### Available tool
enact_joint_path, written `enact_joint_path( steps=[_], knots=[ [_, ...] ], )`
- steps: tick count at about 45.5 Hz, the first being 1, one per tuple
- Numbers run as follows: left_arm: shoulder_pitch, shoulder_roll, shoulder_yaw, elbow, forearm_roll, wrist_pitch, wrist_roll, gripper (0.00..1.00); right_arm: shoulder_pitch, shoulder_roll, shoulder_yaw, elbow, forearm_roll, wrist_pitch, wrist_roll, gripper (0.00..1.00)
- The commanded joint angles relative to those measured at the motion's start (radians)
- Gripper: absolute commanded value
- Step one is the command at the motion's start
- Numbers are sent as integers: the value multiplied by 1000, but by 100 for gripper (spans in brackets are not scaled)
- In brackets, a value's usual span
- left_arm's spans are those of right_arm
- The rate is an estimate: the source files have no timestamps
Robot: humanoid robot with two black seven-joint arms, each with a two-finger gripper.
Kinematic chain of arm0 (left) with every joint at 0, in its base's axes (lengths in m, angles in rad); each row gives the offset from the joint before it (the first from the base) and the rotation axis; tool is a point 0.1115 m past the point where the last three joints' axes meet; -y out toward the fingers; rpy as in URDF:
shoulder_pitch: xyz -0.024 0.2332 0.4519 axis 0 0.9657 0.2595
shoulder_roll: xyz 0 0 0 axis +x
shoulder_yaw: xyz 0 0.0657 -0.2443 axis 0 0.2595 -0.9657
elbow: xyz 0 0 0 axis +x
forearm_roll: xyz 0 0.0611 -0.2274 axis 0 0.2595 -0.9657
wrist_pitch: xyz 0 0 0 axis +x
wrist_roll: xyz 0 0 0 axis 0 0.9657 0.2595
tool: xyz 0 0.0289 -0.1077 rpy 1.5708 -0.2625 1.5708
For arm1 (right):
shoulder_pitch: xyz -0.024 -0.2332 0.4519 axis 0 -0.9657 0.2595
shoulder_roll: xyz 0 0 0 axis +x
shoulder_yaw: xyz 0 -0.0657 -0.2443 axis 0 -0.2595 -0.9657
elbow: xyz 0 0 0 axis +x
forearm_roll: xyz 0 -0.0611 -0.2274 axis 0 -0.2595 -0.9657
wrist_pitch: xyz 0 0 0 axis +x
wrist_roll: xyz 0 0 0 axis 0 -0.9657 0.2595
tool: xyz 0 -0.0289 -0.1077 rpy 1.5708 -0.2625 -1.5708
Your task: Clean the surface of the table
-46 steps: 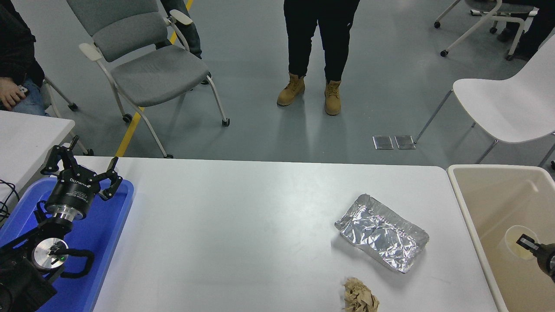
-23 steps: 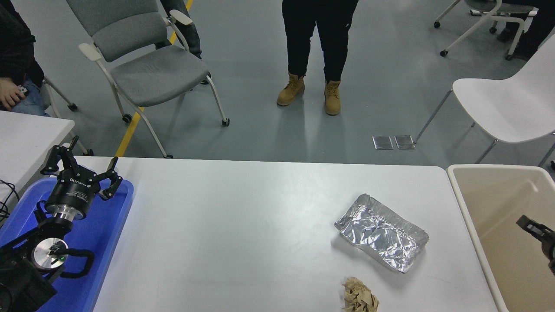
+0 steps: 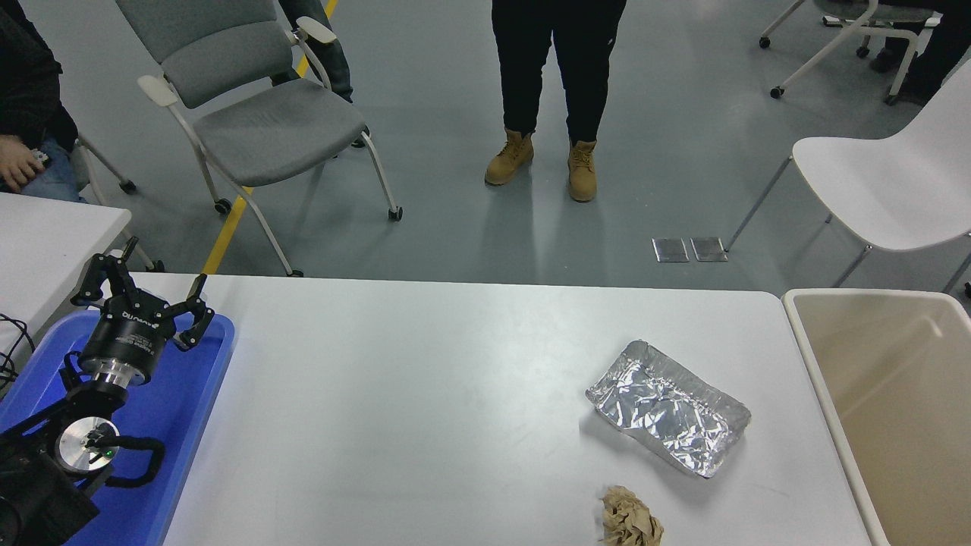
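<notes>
The large white table surface [image 3: 425,394] fills the lower half of the head view. A crumpled foil tray [image 3: 667,407] lies on its right part. A crumpled brown paper ball [image 3: 630,519] lies near the front edge, just below the foil tray. My left gripper [image 3: 142,284] is parked open over the far end of the blue tray [image 3: 190,409] at the lower left. My right arm and gripper are out of view.
A beige rectangular bin [image 3: 895,409] stands against the table's right edge. A smaller white table [image 3: 45,243] shows as a corner at the left. A person [image 3: 557,83] stands beyond the far side. A grey chair [image 3: 250,114] and a white chair [image 3: 887,182] stand on the floor.
My right gripper was over the beige bin near a pale round object inside it. It has drawn back out of the picture at the right, and that object no longer shows. The left arm has not moved.
</notes>
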Motion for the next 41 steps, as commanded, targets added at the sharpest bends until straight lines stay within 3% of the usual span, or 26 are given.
enact_joint_path(
  steps=[1, 12, 23, 41],
  knots=[
    [0, -1, 0, 0, 0, 0, 0, 100, 74, -17, 182, 8, 15, 0, 7, 98],
    [0, 1, 1, 0, 0, 0, 1, 100, 96, -45, 325, 109, 15, 0, 9, 98],
    [0, 1, 1, 0, 0, 0, 0, 100, 71, -91, 671, 416, 15, 0, 9, 98],
    [0, -1, 1, 0, 0, 0, 0, 100, -134, -36, 993, 780, 15, 47, 9, 99]
  ],
)
